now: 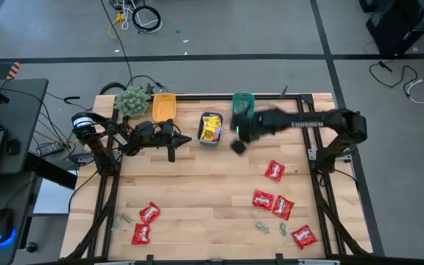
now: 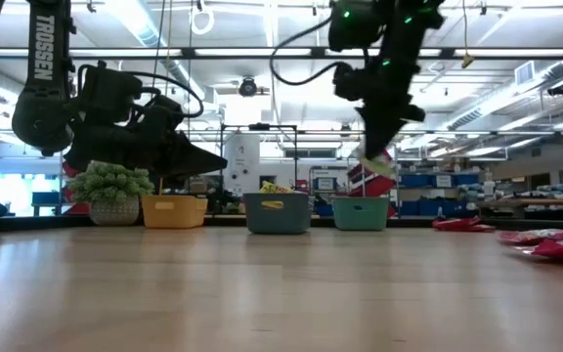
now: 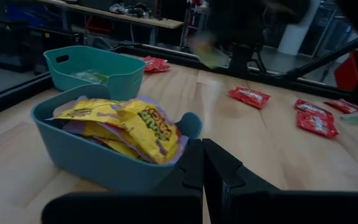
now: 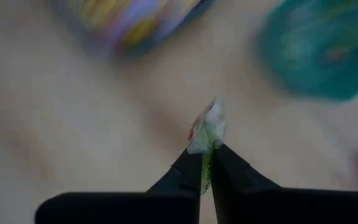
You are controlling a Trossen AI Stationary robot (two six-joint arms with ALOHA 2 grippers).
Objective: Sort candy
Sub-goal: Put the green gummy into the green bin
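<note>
My right gripper (image 1: 238, 146) hangs above the table just in front of the teal bin (image 1: 243, 104) and to the right of the blue bin (image 1: 210, 129), shut on a tiny pale green candy (image 4: 207, 127). The blue bin holds yellow candy (image 3: 135, 121); the teal bin (image 3: 95, 65) holds pale green pieces. My left gripper (image 1: 171, 151) is shut and empty, raised to the left of the blue bin. Red candy packets (image 1: 274, 171) and pale green ones (image 1: 262, 227) lie flat on the table's near half. The orange bin (image 1: 164, 108) stands at the far edge. My right gripper pinches the pale green candy between its two fingers by one end (image 4: 205, 152); the rest sticks out past the fingertips. The fingers point down and the packet (image 2: 377, 164) is lifted clear, well above the table.
A fuzzy green plant ball (image 1: 132, 101) sits left of the orange bin. More red packets lie at the near left (image 1: 149, 213) and near right (image 1: 304, 235). Bare wood lies in the middle of the table. Dark frame rails (image 1: 322, 193) run along the sides.
</note>
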